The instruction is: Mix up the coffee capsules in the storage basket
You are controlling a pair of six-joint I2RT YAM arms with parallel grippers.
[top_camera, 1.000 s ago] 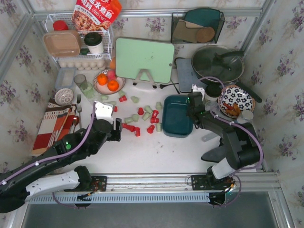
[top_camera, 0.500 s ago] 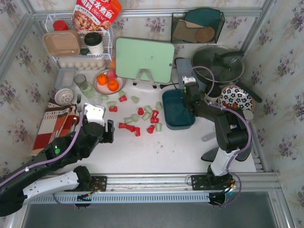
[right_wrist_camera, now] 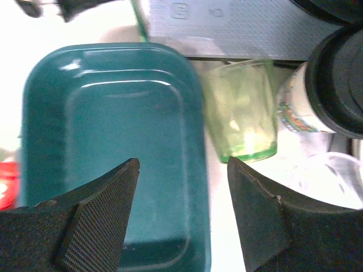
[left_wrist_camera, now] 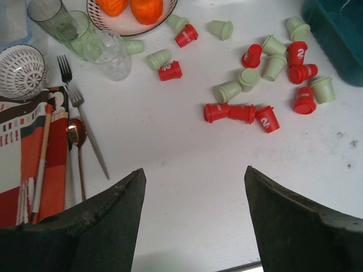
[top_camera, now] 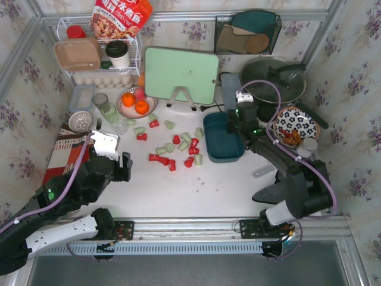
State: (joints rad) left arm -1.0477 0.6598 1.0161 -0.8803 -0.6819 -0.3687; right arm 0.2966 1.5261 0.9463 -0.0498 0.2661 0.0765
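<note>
Several red and pale green coffee capsules lie scattered on the white table, left of the storage basket; they show across the top of the left wrist view. The dark teal storage basket sits upright with nothing inside it. My right gripper hangs open above the basket's far right rim, one finger over the inside and the other over the table. My left gripper is open and empty above bare table, well short of the capsules.
A green glass and a black-lidded jar stand just right of the basket. A patterned bowl lies further right, and a pan behind it. Clear glasses, an orange plate, and cutlery on a cloth are at left.
My right gripper has gone from shut to open and moved toward the basket's far end; the basket shifted slightly. The left arm has drawn back to the left, away from the capsules.
</note>
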